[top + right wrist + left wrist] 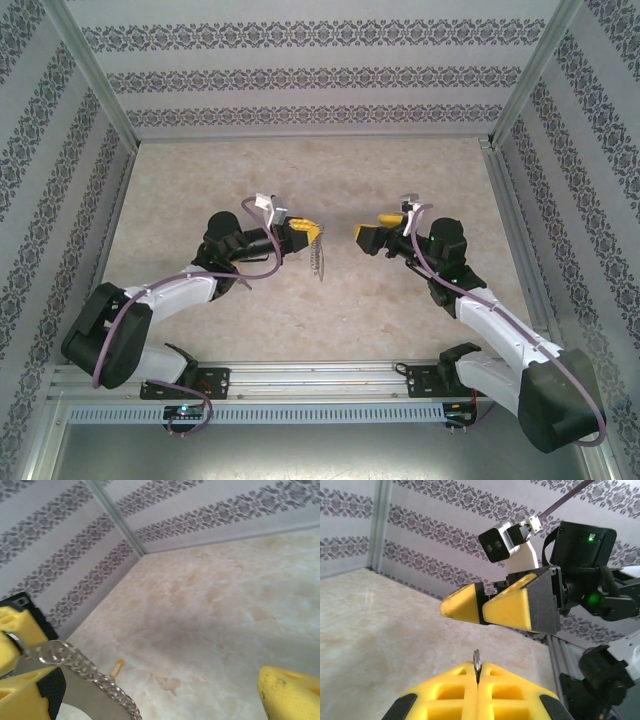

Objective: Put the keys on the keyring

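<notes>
My left gripper (pixel 308 232) is shut on the keyring's small split ring (pixel 477 660), which stands edge-on between its yellow fingers (pixel 450 690). The keyring (pixel 318 258) hangs under it above the table. In the right wrist view its silvery chain (pixel 95 676) runs along the grey loop (pixel 80 702). My right gripper (pixel 365 236) faces it about a gripper's width to the right, open and empty, with its tips (pixel 465 609) just above and beyond the ring. One of its own fingers (pixel 287 692) shows at the lower right. A small yellow-orange loop lies on the table beneath my left arm.
The beige marble-patterned tabletop (pixel 300 170) is enclosed by patterned walls with metal corner posts (pixel 95 80). The arms' mounting rail (pixel 320 378) runs along the near edge. The right arm's wrist camera (pixel 501 541) and black body (pixel 580 555) rise behind its fingers.
</notes>
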